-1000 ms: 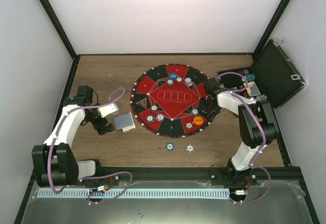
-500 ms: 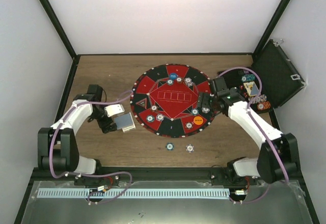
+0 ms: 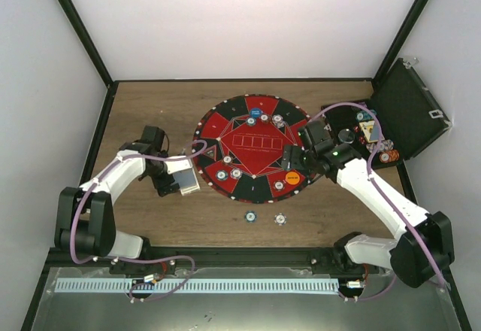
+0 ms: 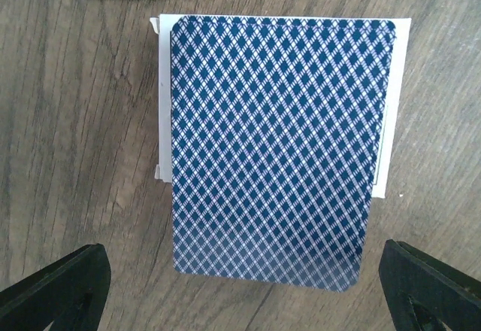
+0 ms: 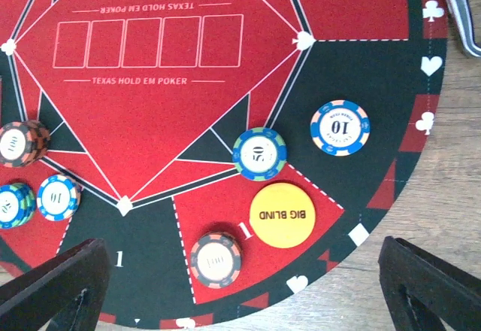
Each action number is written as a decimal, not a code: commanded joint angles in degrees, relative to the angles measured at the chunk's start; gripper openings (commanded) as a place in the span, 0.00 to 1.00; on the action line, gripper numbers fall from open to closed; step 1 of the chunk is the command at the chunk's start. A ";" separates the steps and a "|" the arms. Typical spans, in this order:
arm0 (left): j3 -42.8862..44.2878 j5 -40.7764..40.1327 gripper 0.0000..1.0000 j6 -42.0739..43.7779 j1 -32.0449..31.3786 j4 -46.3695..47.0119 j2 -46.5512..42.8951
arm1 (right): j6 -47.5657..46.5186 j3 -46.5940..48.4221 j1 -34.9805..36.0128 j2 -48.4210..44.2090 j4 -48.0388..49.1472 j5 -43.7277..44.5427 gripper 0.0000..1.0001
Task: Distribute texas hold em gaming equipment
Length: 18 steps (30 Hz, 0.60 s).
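A teal chip (image 3: 250, 216) and a white chip (image 3: 279, 218) lie on the table (image 3: 150, 113), off the mat (image 5: 361, 75). The left gripper (image 4: 242, 290) gapes wide, with the card deck (image 4: 278, 150) face down just ahead of it (top card skewed). The right gripper (image 5: 240, 286), spread and empty, hovers above the orange button disc (image 5: 280, 215) and a brown chip stack (image 5: 216, 259) on the mat.

A round red-and-black mat (image 3: 255, 150) lies on the wooden table (image 3: 150, 105), an open black case (image 3: 409, 109) beside it.
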 commanded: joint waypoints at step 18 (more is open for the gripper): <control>-4.02 -6.32 1.00 -1.59 -4.52 7.30 2.76 | 1.97 2.28 1.92 -4.03 -3.26 -1.38 1.00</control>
